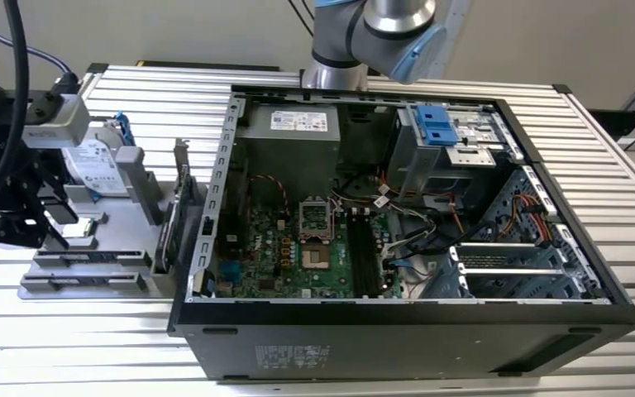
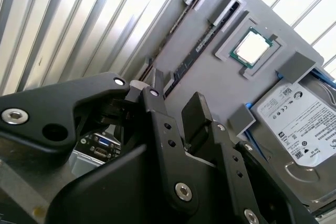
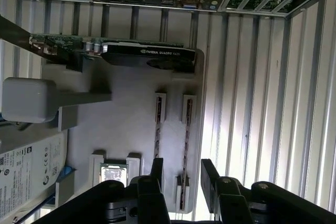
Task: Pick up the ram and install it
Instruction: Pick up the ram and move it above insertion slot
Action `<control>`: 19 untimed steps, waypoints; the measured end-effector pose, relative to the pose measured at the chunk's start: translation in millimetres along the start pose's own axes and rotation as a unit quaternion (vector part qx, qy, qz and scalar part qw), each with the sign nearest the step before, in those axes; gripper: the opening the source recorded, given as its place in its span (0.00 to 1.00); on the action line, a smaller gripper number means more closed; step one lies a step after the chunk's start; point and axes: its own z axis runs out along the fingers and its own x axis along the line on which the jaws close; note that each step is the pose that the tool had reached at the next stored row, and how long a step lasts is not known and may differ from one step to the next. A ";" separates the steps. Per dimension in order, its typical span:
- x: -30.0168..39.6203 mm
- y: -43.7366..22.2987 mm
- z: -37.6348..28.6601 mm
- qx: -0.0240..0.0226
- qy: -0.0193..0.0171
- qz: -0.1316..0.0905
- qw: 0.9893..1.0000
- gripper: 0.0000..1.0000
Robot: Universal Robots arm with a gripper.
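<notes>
Two ram sticks lie on edge in slotted holders on a grey fixture tray [image 3: 121,119]. One ram [image 3: 186,140] runs between my fingertips, and the other ram [image 3: 157,124] lies beside it. In the second wrist view the nearer ram [image 2: 202,43] ends just ahead of my gripper [image 2: 176,95]. My gripper [image 3: 184,174] hovers above the tray, open, with nothing between its black fingers [image 3: 157,169]. In the exterior view the gripper [image 1: 31,230] hangs over the tray [image 1: 113,227] at the exterior view's left, beside the open computer case [image 1: 406,322].
The tray also holds a graphics card [image 3: 149,56] standing on edge, a processor chip [image 2: 252,48] in a pocket, and a hard drive [image 2: 296,124] in a blue frame. The motherboard [image 1: 307,248] lies inside the case. The slatted metal table [image 1: 627,182] surrounds everything.
</notes>
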 end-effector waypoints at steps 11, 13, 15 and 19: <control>0.1 -0.1 6.9 0.003 -0.001 0.000 1.000 1.00; 0.1 -0.1 8.1 0.003 -0.001 0.000 1.000 1.00; 0.1 -0.2 9.6 0.004 -0.001 0.000 1.000 1.00; 0.1 -2.2 13.7 0.004 -0.001 0.000 1.000 1.00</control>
